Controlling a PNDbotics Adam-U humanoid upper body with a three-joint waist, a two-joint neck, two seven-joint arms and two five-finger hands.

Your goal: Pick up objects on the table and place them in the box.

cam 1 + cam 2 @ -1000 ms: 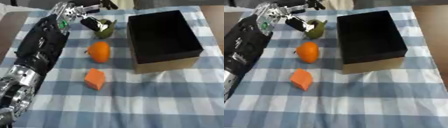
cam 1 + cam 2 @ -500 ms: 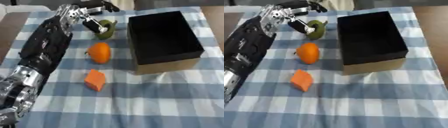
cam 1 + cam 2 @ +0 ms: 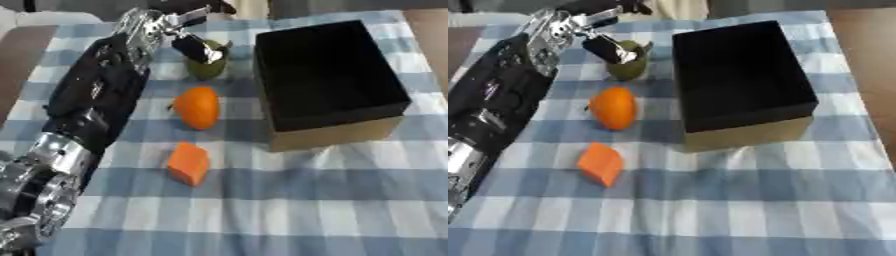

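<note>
**Operator:** Blue-and-white checked tablecloth (image 3: 289, 210) covers the work surface. Report the left eye view.

**Inspector:** Left arm enters from the lower left and runs diagonally to the far left of the cloth. Left hand (image 3: 179, 22) is at the olive-green object (image 3: 206, 64), above and behind it. One dark finger (image 3: 192, 47) lies against its upper front; other fingers extend past the far edge. The hand does not have hold of it. Black box (image 3: 328, 80) stands just to the right of the green object, opening upward, long axis running near to far.

**Operator:** Right eye view?

**Inspector:** Orange fruit (image 3: 612, 108) lies nearer than the green object, apart from it, long axis left to right, a dark stem at its left. Orange block (image 3: 600, 163) lies nearer again, tilted, one corner toward the near edge. A strip of bare cloth separates both from the box's left wall. Near half of the cloth is open. Right hand shows nowhere.
</note>
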